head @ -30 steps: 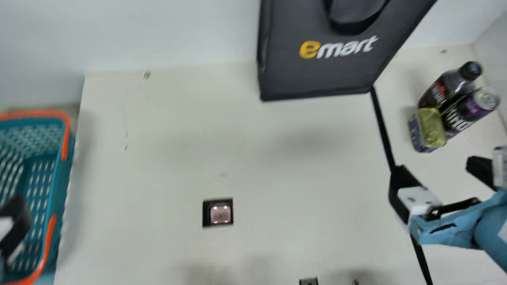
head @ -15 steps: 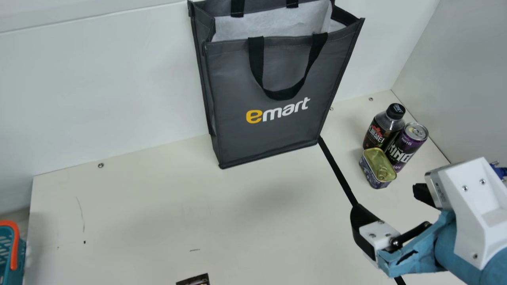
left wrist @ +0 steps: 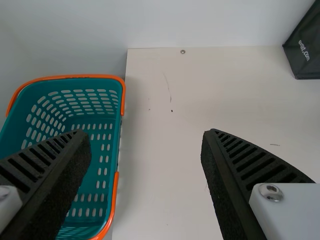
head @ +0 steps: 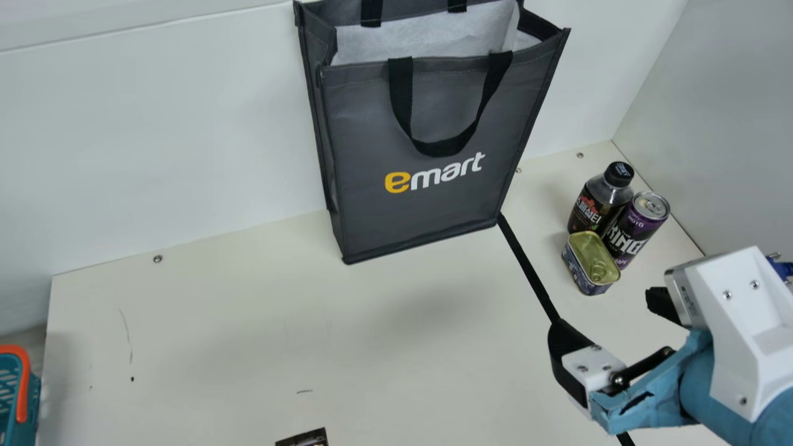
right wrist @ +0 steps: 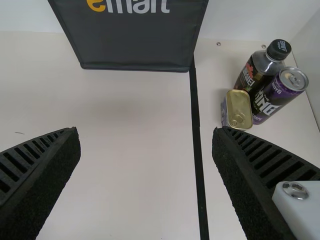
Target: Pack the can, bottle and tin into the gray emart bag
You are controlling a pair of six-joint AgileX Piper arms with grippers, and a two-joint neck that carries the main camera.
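Right tool (head: pixel 605 310) hangs at the main view's lower right, released: its two black ribbed fingers stand wide apart, with nothing between them. Left tool (left wrist: pixel 146 135), seen in the left wrist view, is spread wide too and holds nothing; past its fingers lie the teal basket (left wrist: pixel 119 145) with orange handles and the left part of the cream table (head: pixel 235 347).

At the main view's bottom edge a small dark square (head: pixel 303 438) lies on the table. A black line (head: pixel 526 266) runs along the tabletop, passing beneath one finger of the right tool (right wrist: pixel 146 131) and on to the foot of the bag.

Beyond the right tool's fingertips, well clear of them and on the right side of the line, the three things stand upright in a tight cluster. Nearest to the tool is the tin (head: pixel 591 263), its gold lid and pull ring facing up. Just behind it, toward the right wall (head: pixel 731 124), is the purple and black can (head: pixel 638 228). Farther back, beside the can, stands the dark bottle (head: pixel 598 201) with its black cap.

Left of the cluster, the gray emart bag (head: pixel 421 204) stands upright by the white back wall (head: pixel 173 142), its mouth open, pale inside, one black handle drooping over its front.
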